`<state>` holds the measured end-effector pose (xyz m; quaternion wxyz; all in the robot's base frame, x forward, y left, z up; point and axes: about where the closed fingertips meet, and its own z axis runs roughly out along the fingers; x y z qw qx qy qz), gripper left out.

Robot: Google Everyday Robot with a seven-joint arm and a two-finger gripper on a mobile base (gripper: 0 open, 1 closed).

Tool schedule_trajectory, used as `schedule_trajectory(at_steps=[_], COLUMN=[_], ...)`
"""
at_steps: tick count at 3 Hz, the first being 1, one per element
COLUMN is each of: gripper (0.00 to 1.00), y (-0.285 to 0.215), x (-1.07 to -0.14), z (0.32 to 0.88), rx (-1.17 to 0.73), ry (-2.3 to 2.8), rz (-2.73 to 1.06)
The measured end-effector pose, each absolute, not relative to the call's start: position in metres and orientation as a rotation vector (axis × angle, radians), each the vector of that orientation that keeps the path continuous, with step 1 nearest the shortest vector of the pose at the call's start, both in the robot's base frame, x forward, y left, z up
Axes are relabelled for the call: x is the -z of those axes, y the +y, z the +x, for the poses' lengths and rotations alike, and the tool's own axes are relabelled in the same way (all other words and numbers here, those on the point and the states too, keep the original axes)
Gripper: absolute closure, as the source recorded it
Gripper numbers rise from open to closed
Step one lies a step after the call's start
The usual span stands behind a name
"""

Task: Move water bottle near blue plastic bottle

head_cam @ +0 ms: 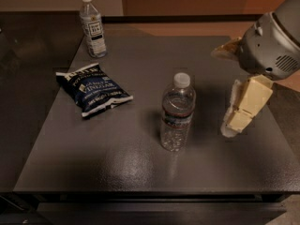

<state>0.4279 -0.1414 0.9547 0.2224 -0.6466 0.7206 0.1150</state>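
The gripper point(222, 92) hovers at 3 o'clock of the upright water bottle point(176, 112), its fingers point(246, 104) spread and holding nothing. The blue plastic bottle point(93, 25) stands at 11 o'clock on the surface point(140, 165), well apart.

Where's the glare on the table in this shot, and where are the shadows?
Camera view: dim, warm lighting; a soft sheen on the table in front of the water bottle, with its faint reflection just below it. Camera view: a darker patch lies between that bottle and the gripper, which hangs over the table's right side.
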Motion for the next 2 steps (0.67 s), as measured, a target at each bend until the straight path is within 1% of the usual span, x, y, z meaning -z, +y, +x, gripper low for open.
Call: schedule_trajectory(at_steps=[2], gripper=[0.0], y=[-0.083], x=[-0.947], z=[0.418], rx=[-0.542], ry=[1.84], rz=[-1.832])
